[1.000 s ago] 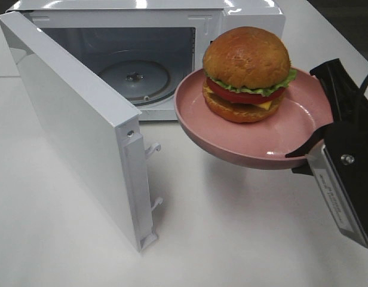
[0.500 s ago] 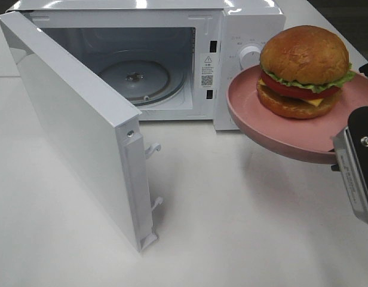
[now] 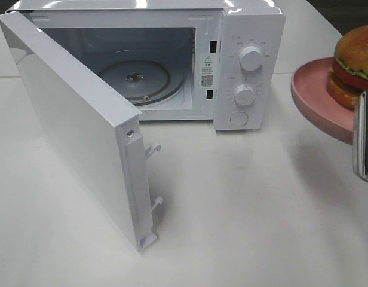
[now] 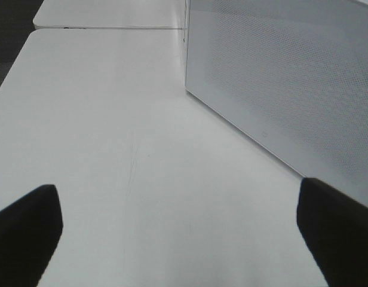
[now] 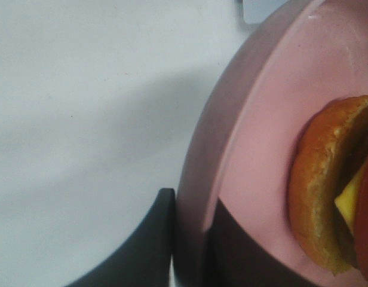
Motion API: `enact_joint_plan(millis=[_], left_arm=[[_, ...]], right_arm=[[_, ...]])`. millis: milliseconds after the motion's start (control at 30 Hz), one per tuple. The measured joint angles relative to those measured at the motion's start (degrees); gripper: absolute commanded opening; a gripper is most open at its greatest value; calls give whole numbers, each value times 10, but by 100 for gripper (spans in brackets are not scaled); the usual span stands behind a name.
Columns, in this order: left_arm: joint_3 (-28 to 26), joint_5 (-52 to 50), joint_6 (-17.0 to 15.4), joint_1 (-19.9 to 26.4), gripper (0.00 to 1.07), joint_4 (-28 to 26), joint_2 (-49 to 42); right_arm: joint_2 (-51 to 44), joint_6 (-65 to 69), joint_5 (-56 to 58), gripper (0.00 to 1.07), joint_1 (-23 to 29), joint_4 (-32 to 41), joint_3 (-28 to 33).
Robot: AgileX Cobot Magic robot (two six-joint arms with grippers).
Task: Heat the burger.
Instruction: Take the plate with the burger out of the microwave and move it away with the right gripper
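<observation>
Carrying the pink plate [image 3: 318, 98] is the step in hand, judged from the task: the burger [image 3: 353, 66] sits on it at the far right edge of the high view, partly cut off by the frame and well apart from the microwave [image 3: 232, 60]. The right gripper [image 5: 190, 239] pinches the plate's rim, one dark finger under the rim and one over it, as the right wrist view shows. The burger rests upright on the plate, its bun toward the plate's middle.

The microwave door [image 3: 76, 131] stands wide to the left, and the glass turntable [image 3: 135, 78] inside is bare. The left gripper [image 4: 178, 233] has its fingers spread wide, holding nothing, low over the white table [image 3: 244, 209] just beside the door's outer face.

Assessment for good execution:
- Keep the plate level; a rim pinch gives little support and the burger is loose, so a tilt could slide it.
- Carry the plate on to the right, away from the microwave, and down to the table.
- Set the plate flat on the table, right of the microwave, before releasing.
- Keep the left arm off the door until the plate is clear of it.
</observation>
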Motion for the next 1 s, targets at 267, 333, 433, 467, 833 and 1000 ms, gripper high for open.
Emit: enact_joint_plan(millis=[267, 333, 433, 467, 833, 1000], left_arm=[[0, 0, 0, 0, 100, 0, 0], [0, 0, 0, 0, 100, 0, 0], [0, 0, 0, 0, 100, 0, 0], [0, 0, 0, 0, 100, 0, 0], [0, 0, 0, 0, 100, 0, 0], [0, 0, 0, 0, 100, 0, 0]], right_arm=[[22, 151, 65, 1, 1, -61, 0], [33, 203, 80, 1, 1, -63, 0], [48, 246, 97, 1, 1, -63, 0], [48, 246, 97, 1, 1, -63, 0], [104, 405, 143, 1, 1, -62, -18], [146, 461, 169, 1, 1, -65, -47]])
